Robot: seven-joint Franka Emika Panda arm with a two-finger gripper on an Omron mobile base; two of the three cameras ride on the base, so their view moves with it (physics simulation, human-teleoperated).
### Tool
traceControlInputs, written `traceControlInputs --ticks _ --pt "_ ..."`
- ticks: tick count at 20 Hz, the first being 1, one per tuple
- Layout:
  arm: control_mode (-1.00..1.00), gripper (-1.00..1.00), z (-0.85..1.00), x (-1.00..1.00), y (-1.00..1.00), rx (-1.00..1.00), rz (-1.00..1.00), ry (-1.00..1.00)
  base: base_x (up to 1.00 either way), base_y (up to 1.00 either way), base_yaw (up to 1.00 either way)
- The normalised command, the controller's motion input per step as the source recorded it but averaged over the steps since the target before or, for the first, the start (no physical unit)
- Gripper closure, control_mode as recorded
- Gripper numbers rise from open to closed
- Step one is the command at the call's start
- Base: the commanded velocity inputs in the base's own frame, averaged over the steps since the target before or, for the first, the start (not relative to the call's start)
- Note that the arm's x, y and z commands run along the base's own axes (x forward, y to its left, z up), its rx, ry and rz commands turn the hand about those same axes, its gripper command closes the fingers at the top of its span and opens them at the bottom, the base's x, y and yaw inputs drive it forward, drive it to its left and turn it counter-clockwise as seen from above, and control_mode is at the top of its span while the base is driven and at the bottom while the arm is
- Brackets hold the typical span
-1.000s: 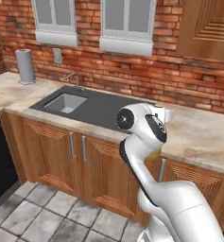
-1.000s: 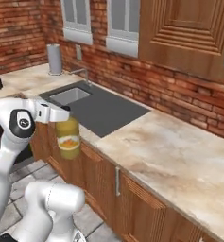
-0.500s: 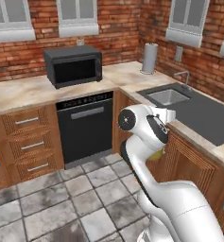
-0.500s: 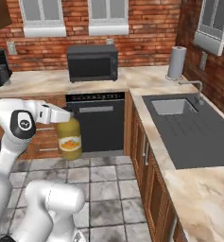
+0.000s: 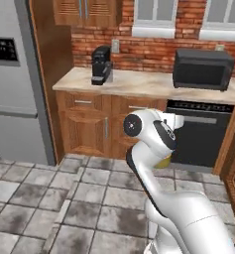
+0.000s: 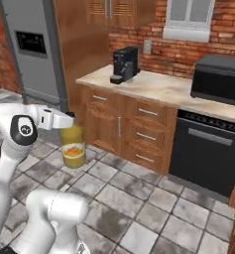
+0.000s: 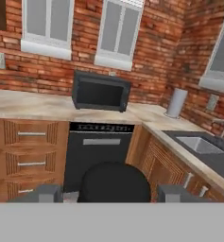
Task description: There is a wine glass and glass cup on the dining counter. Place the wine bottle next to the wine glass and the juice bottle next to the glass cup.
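Closest to me, the gripper (image 6: 69, 120) is clamped on the neck of the juice bottle (image 6: 73, 147), just under its black cap (image 7: 114, 182), and the yellow bottle hangs upright in the air above the grey tiled floor (image 6: 139, 198). In the hand view the cap sits between the two finger tips (image 7: 42, 194), with a small gap on both sides. From the left base view, a sliver of the yellow bottle (image 5: 163, 161) peeks out behind the white arm.

Beyond the bottle stands the dishwasher (image 6: 205, 154), set under the beige desk (image 6: 158, 87). On the desk above the dishwasher sits the black microwave (image 7: 100, 90). Left of the dishwasher along the same desk is the coffee machine (image 6: 125, 64), and further left again the tall grey fridge (image 5: 12, 79). Right of the dishwasher, around the corner, a sink (image 7: 201, 144) is sunk into the desk, with a paper towel roll (image 7: 176, 102) standing behind it against the brick wall.
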Motion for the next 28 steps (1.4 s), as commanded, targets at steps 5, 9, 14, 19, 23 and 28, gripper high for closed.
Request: traceControlInputs --ticks 5,9,14,19,23,28 --pt "1.0 1.0 0.0 0.0 0.0 0.0 0.0 0.0 -0.03 0.0 1.0" --pt "1.0 1.0 0.0 0.0 0.0 0.0 0.0 0.0 -0.02 0.0 1.0" --pt "1.0 1.0 0.0 0.0 0.0 0.0 0.0 0.0 0.18 -0.02 0.82" --pt "1.0 1.0 0.0 0.0 0.0 0.0 0.0 0.0 0.81 -0.24 0.06" --pt "1.0 1.0 0.0 0.0 0.0 0.0 0.0 0.0 0.81 -0.31 0.01" --pt "1.0 1.0 0.0 0.0 0.0 0.0 0.0 0.0 0.81 -0.31 0.01"
